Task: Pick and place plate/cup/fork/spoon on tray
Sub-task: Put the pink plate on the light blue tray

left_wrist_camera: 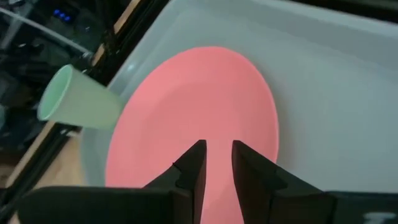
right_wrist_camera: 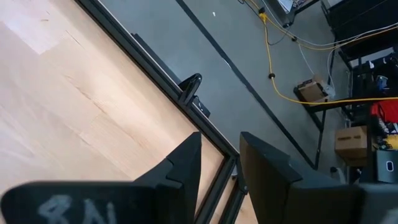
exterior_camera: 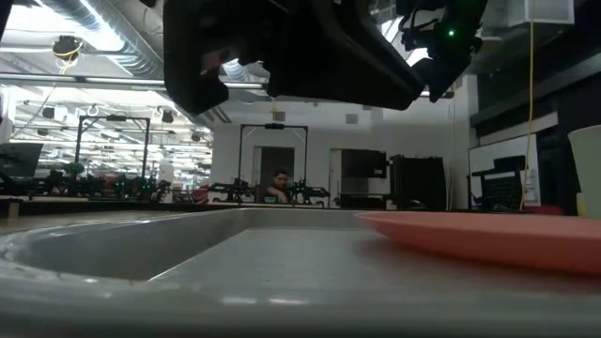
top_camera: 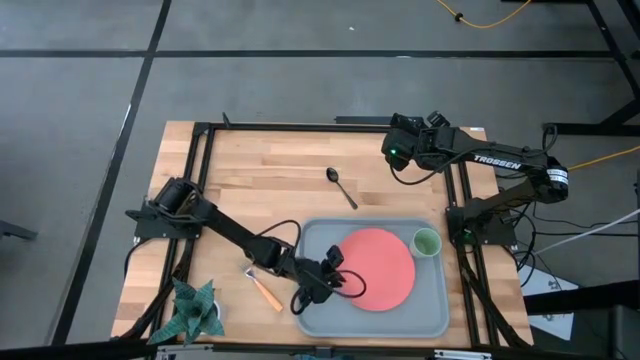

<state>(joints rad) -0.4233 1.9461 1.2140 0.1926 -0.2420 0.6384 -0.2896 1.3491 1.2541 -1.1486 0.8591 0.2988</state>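
The coral-red plate (top_camera: pixel 378 268) lies flat in the grey-blue tray (top_camera: pixel 320 235), and the pale green cup (top_camera: pixel 426 241) stands upright in the tray's far right corner. The dark spoon (top_camera: pixel 341 186) lies on the wood beyond the tray. The orange-handled fork (top_camera: pixel 264 288) lies on the wood left of the tray. My left gripper (top_camera: pixel 335 280) hovers over the tray at the plate's left edge, narrowly open and empty; in the left wrist view (left_wrist_camera: pixel 217 155) its fingers stand above the plate (left_wrist_camera: pixel 199 106). My right gripper (top_camera: pixel 390 150) waits raised at the far right, narrowly open (right_wrist_camera: pixel 221 149).
A small green potted plant (top_camera: pixel 195 312) stands at the table's near left corner. Black frame rails (top_camera: pixel 205 180) run along the table's left and right sides. Bare wood lies between the spoon and the far edge.
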